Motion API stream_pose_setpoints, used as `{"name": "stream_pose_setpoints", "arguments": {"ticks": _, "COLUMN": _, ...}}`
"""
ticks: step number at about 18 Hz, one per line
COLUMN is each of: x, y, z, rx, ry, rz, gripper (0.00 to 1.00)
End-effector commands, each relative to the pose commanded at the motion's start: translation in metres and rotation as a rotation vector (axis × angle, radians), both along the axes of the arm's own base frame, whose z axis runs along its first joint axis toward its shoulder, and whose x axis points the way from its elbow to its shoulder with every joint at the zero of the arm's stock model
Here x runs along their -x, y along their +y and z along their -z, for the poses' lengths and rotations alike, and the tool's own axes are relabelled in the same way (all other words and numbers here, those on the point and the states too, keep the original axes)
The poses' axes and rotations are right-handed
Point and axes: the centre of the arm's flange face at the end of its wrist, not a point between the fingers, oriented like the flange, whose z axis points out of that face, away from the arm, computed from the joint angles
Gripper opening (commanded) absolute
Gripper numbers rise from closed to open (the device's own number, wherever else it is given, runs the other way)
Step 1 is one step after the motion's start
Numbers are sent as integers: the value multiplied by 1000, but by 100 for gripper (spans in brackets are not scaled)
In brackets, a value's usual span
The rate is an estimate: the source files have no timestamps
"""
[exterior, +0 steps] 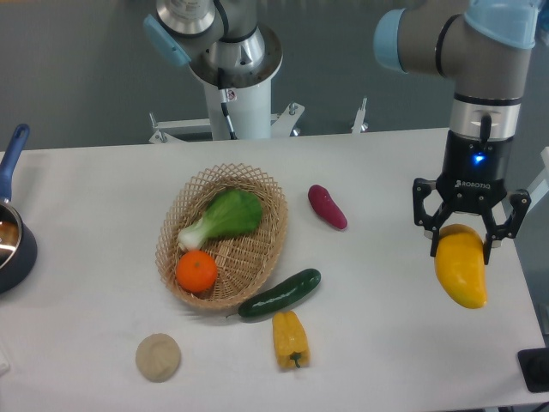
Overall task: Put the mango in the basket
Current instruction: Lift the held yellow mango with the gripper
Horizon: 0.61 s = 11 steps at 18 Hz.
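Observation:
The mango (461,270) is a plump yellow-orange fruit hanging in my gripper (461,239) at the right side of the table, lifted above the surface. The gripper is shut on its upper end, and the tapered end points down. The basket (256,185) is an oval tan wicker one left of centre, well to the left of the gripper. It holds a green leafy vegetable (226,215) and an orange (197,271).
A purple sweet potato (328,207) lies between basket and gripper. A cucumber (280,293) and a yellow bell pepper (290,338) lie by the basket's front. A tan round lump (158,356) sits front left. A blue-handled pot (12,232) stands at the left edge.

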Motion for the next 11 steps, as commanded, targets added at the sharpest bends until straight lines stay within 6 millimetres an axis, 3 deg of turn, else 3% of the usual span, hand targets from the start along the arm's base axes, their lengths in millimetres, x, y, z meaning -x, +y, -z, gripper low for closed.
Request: {"name": "stream_pose_setpoints", "arguments": {"ticks": 11, "x": -13, "y": -2, "z": 15, "rx": 11, "ry": -33, "rz": 2, "gripper": 25}}
